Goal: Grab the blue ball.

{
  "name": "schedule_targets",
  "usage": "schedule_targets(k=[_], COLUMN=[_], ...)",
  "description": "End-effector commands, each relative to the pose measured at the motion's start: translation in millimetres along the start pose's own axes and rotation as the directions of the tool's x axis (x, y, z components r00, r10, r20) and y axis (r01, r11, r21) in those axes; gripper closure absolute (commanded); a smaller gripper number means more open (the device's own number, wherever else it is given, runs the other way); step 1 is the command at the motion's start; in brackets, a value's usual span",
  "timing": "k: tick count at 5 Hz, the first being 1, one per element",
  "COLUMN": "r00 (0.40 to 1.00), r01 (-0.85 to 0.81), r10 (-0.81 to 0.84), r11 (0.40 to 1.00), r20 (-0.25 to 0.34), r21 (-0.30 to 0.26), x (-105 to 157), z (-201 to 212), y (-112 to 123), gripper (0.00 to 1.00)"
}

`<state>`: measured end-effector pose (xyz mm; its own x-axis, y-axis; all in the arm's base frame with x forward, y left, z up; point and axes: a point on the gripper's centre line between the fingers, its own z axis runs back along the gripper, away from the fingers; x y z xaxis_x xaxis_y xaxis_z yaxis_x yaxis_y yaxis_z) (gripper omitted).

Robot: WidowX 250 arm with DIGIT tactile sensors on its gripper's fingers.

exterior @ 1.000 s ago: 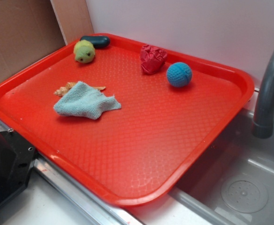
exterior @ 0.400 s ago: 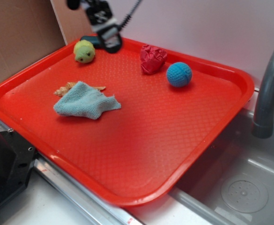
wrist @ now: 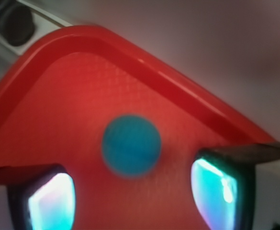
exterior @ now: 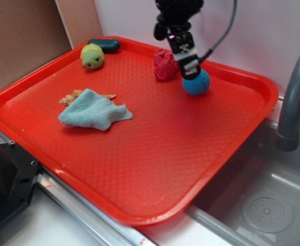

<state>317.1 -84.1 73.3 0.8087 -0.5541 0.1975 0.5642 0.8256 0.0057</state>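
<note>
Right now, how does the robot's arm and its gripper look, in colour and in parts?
In the exterior view the arm is black and blocky, with a small purple light on it. A thin black cable curves down beside it. The gripper is black with a white band and dark markings. In the wrist view, blurred, the fingers have dark frames and pale pads that look cyan.

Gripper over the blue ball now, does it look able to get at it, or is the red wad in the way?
Probably yes. The gripper hangs above the blue ball, jaws open to either side of it in the wrist view with bare tray between. The red wad lies close beside the ball but apart, so it looks clear.
</note>
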Motion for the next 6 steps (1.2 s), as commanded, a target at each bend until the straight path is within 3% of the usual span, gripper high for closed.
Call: schedule_targets(k=[1,2,3,4,5,6], r00=[0.992,0.992,0.997,0.996,0.97,0.914], r01=[0.079,0.038,0.007,-0.086,-0.235,-0.406], r10=[-0.085,-0.038,-0.007,0.086,0.232,0.405], r11=[0.995,0.999,1.0,0.996,0.971,0.907], r20=[-0.093,-0.117,-0.082,0.033,0.073,0.033], r21=[-0.061,0.0,-0.004,0.018,0.039,0.11], x=[2,-2,-2,-19,-61,-83], z=[-34,-49,-37,17,76,134], y=[-19,-18,-21,-25,-36,-48], gripper=[0.0,0.35,1.0,1.0,1.0,1.0])
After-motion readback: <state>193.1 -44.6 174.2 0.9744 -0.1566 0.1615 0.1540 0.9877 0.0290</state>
